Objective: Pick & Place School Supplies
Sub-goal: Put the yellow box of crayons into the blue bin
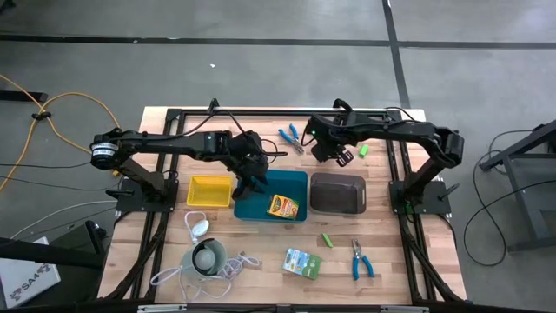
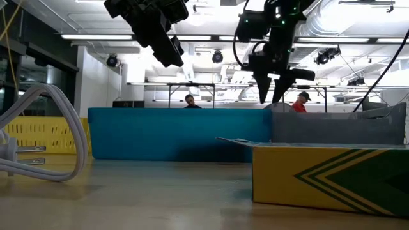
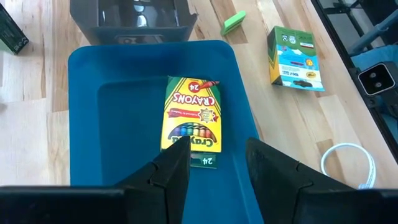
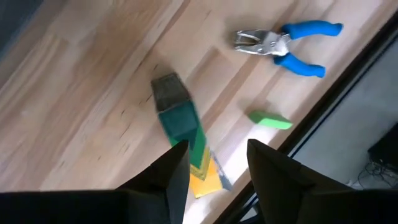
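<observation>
My left gripper (image 3: 214,171) hangs with its fingers apart and nothing between them, above the far left part of the teal tray (image 1: 300,180), and a crayon box (image 3: 192,120) lies flat on the floor of the tray. The yellow tray (image 1: 208,189) sits just beside it on one side and the dark grey tray (image 1: 338,193) on the other. My right gripper (image 4: 217,168) is at the far edge of the table (image 1: 174,287), fingers also apart and empty, over a second crayon box (image 4: 181,140) that lies on the wood; its label is blurred and partly cut off by my fingers. Near it lie a small green block (image 4: 270,121) and a pair of blue-handled pliers (image 4: 287,45). Along the front of the table are a green-and-white pack (image 1: 301,262), another green block (image 1: 327,239), more blue-handled pliers (image 1: 360,259) and a white round gadget (image 1: 207,258) with its cord. In the low view a yellow-and-green box (image 2: 329,174) fills the corner, hiding what lies behind it.
</observation>
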`<action>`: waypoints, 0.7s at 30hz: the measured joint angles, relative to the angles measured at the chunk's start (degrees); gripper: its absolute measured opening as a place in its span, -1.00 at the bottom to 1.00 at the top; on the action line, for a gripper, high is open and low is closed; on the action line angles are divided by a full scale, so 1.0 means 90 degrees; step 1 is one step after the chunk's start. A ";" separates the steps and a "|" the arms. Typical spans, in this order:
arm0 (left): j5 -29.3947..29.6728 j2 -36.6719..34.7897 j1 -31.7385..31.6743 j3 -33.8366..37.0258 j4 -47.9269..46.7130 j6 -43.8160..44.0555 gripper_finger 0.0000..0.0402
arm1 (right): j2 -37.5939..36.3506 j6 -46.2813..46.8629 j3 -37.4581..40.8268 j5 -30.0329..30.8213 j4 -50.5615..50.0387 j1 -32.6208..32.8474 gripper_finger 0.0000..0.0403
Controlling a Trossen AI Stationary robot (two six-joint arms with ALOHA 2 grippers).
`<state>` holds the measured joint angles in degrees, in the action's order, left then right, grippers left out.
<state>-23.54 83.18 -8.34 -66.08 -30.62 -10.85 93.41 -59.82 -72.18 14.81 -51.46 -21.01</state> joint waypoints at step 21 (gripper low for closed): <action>0.0001 0.0000 0.0000 0.0000 0.0031 -0.0004 -0.25 | -0.0002 -0.0241 0.0000 -0.0849 -0.0173 -0.0171 0.03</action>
<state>-23.53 83.18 -8.34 -66.08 -30.35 -10.88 93.38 -61.99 -72.18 7.17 -53.01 -22.55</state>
